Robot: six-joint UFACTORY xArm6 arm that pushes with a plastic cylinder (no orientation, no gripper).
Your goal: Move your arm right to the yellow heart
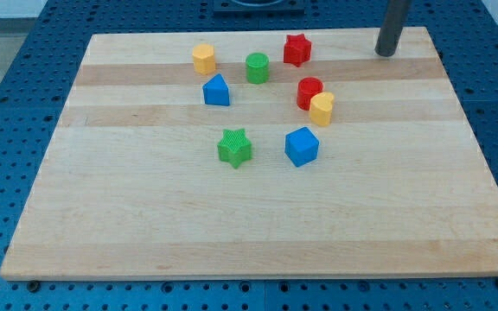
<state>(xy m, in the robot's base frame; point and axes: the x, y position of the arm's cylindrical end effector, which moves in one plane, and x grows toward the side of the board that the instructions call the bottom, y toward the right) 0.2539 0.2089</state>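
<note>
The yellow heart (322, 109) stands right of the board's middle, touching the red cylinder (309, 92) at its upper left. My tip (386, 53) is near the board's top right corner, up and to the right of the yellow heart, well apart from every block. The rod rises out of the view's top.
A red star (296, 49), a green cylinder (258, 67) and a yellow hexagon (203, 59) stand near the top edge. A blue triangle (217, 91), a green star (234, 147) and a blue cube (302, 145) stand around the middle of the wooden board (145, 225).
</note>
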